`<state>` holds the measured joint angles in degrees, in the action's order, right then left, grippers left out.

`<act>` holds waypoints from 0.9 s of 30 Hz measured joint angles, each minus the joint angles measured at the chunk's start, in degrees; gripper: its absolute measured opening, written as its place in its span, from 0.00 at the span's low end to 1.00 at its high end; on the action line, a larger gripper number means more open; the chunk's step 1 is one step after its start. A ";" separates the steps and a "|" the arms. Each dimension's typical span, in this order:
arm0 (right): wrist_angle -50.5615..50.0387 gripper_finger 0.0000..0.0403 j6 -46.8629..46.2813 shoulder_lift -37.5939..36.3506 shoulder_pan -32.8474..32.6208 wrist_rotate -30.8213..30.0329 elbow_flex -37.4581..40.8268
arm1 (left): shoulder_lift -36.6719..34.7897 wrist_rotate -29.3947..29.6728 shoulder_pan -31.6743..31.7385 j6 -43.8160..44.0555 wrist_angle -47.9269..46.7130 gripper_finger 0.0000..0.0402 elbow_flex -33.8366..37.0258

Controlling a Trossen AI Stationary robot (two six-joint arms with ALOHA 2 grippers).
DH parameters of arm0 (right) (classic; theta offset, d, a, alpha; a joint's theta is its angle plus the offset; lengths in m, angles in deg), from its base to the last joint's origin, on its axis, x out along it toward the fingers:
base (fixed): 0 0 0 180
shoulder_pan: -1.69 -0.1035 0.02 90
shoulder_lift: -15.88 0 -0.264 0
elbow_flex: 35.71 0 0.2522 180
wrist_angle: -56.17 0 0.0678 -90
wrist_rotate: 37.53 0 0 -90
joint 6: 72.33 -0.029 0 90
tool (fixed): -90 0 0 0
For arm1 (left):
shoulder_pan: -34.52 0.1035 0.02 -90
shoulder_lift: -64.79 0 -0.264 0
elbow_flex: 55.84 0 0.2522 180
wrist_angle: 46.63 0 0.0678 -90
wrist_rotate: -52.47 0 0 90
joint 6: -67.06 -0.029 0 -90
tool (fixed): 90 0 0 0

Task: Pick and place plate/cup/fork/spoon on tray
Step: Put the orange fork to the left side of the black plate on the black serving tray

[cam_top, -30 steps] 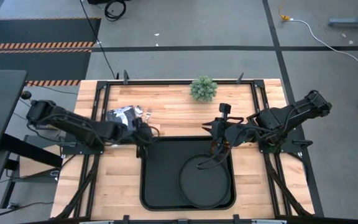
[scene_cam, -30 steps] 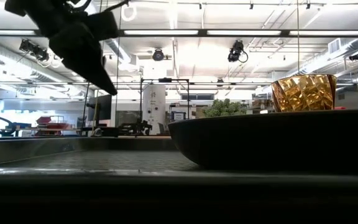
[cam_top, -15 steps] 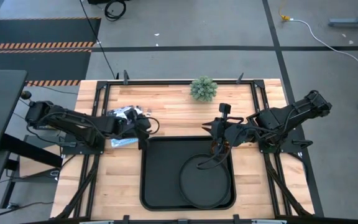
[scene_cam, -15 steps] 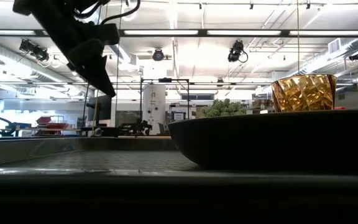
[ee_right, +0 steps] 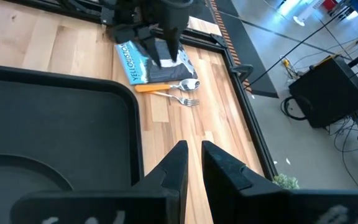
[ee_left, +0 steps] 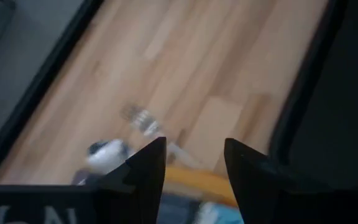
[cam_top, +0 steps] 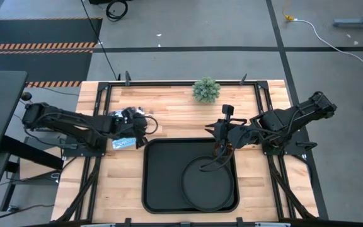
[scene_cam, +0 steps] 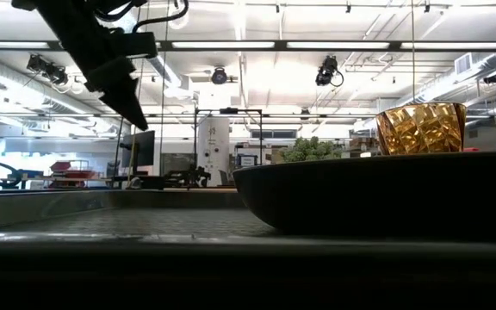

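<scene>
We've got the tray [cam_top: 162, 176] sitting in the near middle of the table [cam_top: 181, 110], with the round plate [cam_top: 207, 189] already lying in its right half. The cup [scene_cam: 420, 127] shows amber behind the plate's rim [scene_cam: 377, 198] in the low view, at the far right part of the tray near the right claw; from above the arm covers it, so we can't tell exactly what it rests on.

The left claw [cam_top: 145, 126] hangs over the bare wood just left of the tray's far left corner, fingers [ee_left: 145, 171] spread apart with nothing between them. Right under it, in its wrist view, we see blurry silver ends of the cutlery on the wood. The right wrist view is clearer: the fork [ee_right: 179, 98] and the spoon [ee_right: 166, 86] lie side by side on the table beyond the tray's far left corner, orange handles pointing toward the tray, beside a blue-and-white packet [ee_right: 148, 62], with the spoon's handle against the packet's edge.

The right claw [cam_top: 219, 149] waits over the tray's far right edge, by the plate's far rim. Its fingers [ee_right: 178, 163] are nearly together with only a thin gap, holding nothing.

A small green plant [cam_top: 206, 89] sits at the far middle of the table.
</scene>
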<state>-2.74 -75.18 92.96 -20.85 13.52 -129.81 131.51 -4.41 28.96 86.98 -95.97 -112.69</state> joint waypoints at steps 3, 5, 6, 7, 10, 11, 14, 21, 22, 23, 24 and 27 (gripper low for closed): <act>0.13 0.13 -0.01 0.01 0.00 0.02 0.00 | -3.72 1.59 0.54 -0.07 0.01 0.42 0.61; 0.34 0.13 0.00 0.00 0.00 0.09 0.00 | -5.99 1.65 1.26 -0.07 -0.18 0.42 1.51; 0.43 0.13 -0.02 0.00 0.00 0.09 0.00 | -6.87 1.65 1.74 0.02 -0.33 0.42 2.02; 0.40 0.13 0.00 0.02 -0.01 0.11 0.00 | -7.61 1.67 2.41 0.32 0.02 0.42 2.55; 0.55 0.13 -0.02 0.02 0.00 0.11 0.00 | -9.05 1.16 4.74 1.59 0.71 0.42 4.75; 0.55 0.13 -0.02 0.02 0.00 0.11 0.00 | -9.07 0.42 5.65 2.15 1.26 0.42 5.36; 0.57 0.13 -0.13 0.00 0.00 0.15 0.00 | -8.59 -2.85 8.31 4.08 1.55 0.42 6.39; 0.69 0.13 0.10 0.02 -0.01 1.05 0.00 | -6.43 -10.74 13.60 5.45 3.06 0.42 7.02; 0.68 0.13 0.24 0.02 0.00 1.05 0.00 | -5.90 -11.34 14.19 4.89 3.06 0.42 7.01; 0.68 0.13 0.31 0.02 0.00 1.05 0.00 | -5.53 -12.04 14.87 4.44 2.64 0.42 7.04; 0.68 0.13 0.40 0.02 -0.02 1.07 0.00 | -5.14 -12.68 15.65 4.04 2.34 0.42 7.06; 0.66 0.13 1.03 0.02 0.00 1.06 0.00 | -3.28 -15.43 18.17 4.54 2.35 0.42 7.03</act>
<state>-2.08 -74.15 92.98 -20.85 14.58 -129.81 128.23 -19.85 47.13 91.53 -93.62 -105.66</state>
